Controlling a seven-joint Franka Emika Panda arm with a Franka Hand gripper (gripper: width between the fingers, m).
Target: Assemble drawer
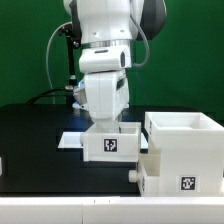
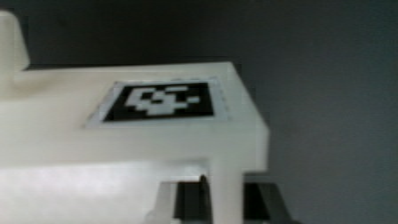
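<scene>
My gripper [image 1: 108, 124] is shut on the wall of a small white drawer tray [image 1: 110, 145] with a black-and-white tag on its front. It holds the tray near the table surface, just to the exterior view's left of the large white casing [image 1: 185, 135]. In the wrist view the tray [image 2: 125, 150] fills the lower left of the frame with its tag [image 2: 164, 102] facing up, and my dark fingers [image 2: 263, 200] straddle its thin wall. A lower white part [image 1: 165, 180] with a tag and a small knob sticks out of the casing's front.
The flat white marker board [image 1: 70, 140] lies on the black table behind the held tray, toward the exterior view's left. A green backdrop stands behind the arm. The table's white front edge [image 1: 60, 205] runs along the bottom.
</scene>
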